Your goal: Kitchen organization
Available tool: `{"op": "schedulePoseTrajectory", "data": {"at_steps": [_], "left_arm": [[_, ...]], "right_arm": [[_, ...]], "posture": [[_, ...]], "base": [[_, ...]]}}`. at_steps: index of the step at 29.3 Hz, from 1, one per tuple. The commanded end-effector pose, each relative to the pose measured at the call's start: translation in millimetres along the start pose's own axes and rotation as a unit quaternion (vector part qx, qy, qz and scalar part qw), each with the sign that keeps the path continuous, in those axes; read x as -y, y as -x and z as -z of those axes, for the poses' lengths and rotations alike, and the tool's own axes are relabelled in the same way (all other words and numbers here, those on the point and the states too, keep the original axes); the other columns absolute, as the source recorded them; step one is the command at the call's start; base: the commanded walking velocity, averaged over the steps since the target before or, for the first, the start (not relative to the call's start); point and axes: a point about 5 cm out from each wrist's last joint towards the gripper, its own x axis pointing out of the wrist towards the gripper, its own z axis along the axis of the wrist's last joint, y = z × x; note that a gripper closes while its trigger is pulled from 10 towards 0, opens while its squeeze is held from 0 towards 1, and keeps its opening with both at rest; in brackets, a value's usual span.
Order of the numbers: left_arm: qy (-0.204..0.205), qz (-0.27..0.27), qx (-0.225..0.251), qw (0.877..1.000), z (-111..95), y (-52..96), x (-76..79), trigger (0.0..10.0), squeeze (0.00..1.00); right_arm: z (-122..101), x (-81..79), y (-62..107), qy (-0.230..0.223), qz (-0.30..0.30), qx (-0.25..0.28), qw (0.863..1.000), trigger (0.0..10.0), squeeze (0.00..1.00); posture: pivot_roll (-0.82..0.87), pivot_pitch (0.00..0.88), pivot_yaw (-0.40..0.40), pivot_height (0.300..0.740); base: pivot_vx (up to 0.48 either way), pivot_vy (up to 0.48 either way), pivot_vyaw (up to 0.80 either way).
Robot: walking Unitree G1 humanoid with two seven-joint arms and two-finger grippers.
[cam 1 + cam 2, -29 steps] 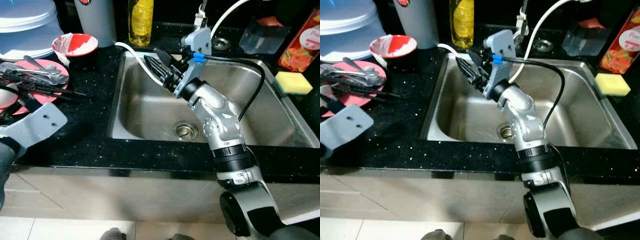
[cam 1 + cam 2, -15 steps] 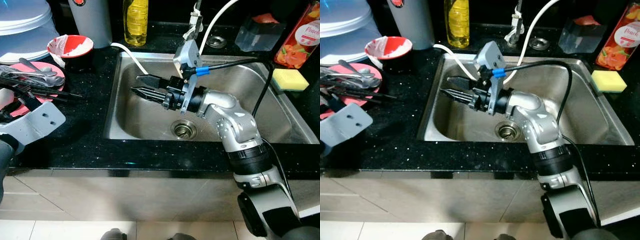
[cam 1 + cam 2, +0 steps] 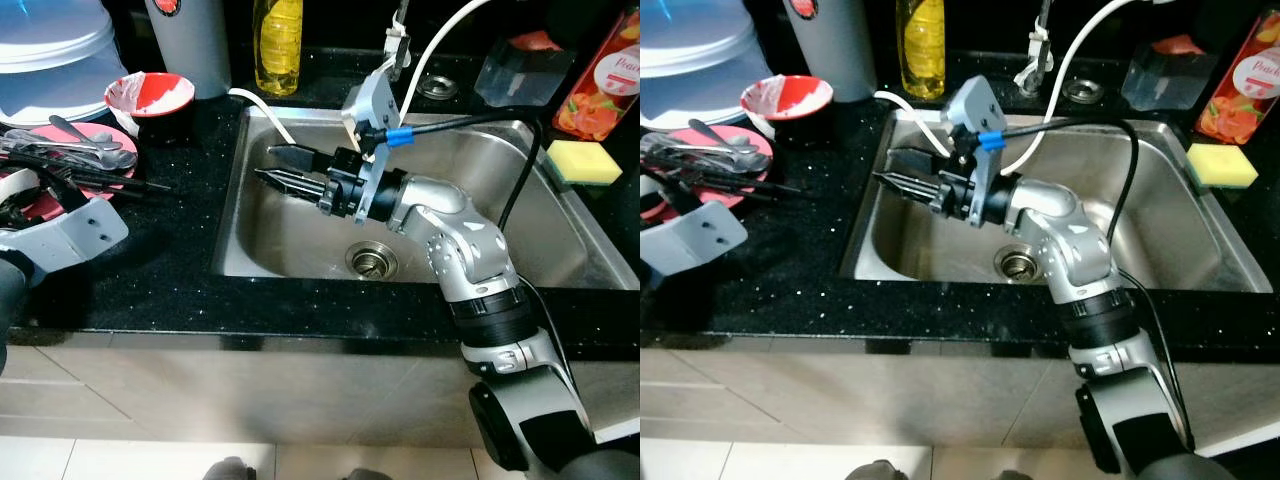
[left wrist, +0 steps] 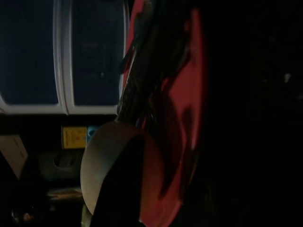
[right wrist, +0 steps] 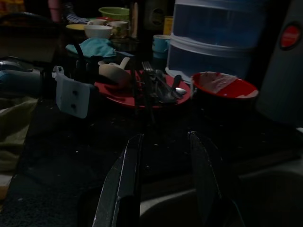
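- Nearest me, the black speckled counter [image 3: 150, 290] runs along the front edge, with the steel sink [image 3: 560, 240] let into it.
- My right arm reaches over the basin; the right gripper [image 3: 285, 168] hangs above the sink's left half, pointing left toward the counter. Its 2 black fingers stand a little apart with nothing between them, and the right wrist view confirms the gap is bare.
- Drain [image 3: 371, 259] sits in the basin floor, below the arm's wrist.
- My left arm's grey bracket is at the left edge over the counter. I cannot tell how the left gripper stands; its wrist view is very dark, showing red plate and dark utensils close up.
- Left of the sink, the red plate [image 3: 680, 142] carries a pile of cutlery [image 3: 715, 152], black-handled and silver pieces mixed.
- Just behind it, a red bowl [image 3: 150, 93] with white residue inside.
- Yellow sponge [image 3: 585, 163] rests on the counter at the sink's right side.
- Far row: white stacked containers [image 3: 50, 50], grey canister [image 3: 195, 40], yellow dish soap bottle [image 3: 279, 40], faucet with white hose [image 3: 440, 45].
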Motion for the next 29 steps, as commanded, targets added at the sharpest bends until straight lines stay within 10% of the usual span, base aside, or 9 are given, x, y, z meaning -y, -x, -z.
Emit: {"op": "schedulePoseTrajectory", "data": {"at_steps": [1,14,15,16,17,29], "left_arm": [[-0.031,0.083,-0.035,0.995,17,-3.2,31.5,0.0,0.0],[-0.03,0.094,0.007,0.995,1,-7.6,42.1,0.0,0.0],[-0.029,0.094,0.009,0.995,0,-7.4,42.8,2.7,0.0],[-0.028,0.093,0.011,0.995,-1,-7.3,43.1,2.7,0.0],[-0.024,0.095,0.016,0.995,-3,-6.5,44.4,10.0,0.0],[-0.026,0.142,0.084,0.986,-38,16.2,53.2,10.0,0.0]], "right_arm": [[-5,1.7,1.1,0.005,0.005,0.006,1.0,10.0,0.0],[-9,4.7,4.6,0.007,0.023,0.013,1.0,10.0,0.0],[-9,4.9,4.3,0.007,0.023,0.013,1.0,10.0,0.0],[-9,5.0,4.1,0.007,0.023,0.014,1.0,10.0,0.0],[-10,5.1,3.8,0.008,0.022,0.014,1.0,10.0,0.0],[-10,3.5,0.8,0.008,0.011,0.014,1.0,10.0,0.0]], "posture": [[0.1,0.09,-0.043,0.74],[0.09,0.092,-0.042,0.74],[0.09,0.092,-0.044,0.74],[0.09,0.092,-0.044,0.74],[0.1,0.092,-0.045,0.74],[0.1,0.09,-0.048,0.74]], "base": [[0.0,0.0,0.0],[0.0,0.0,0.0],[0.0,0.0,0.0],[0.0,0.0,0.0],[0.0,0.0,0.0],[0.0,0.0,0.0]]}}
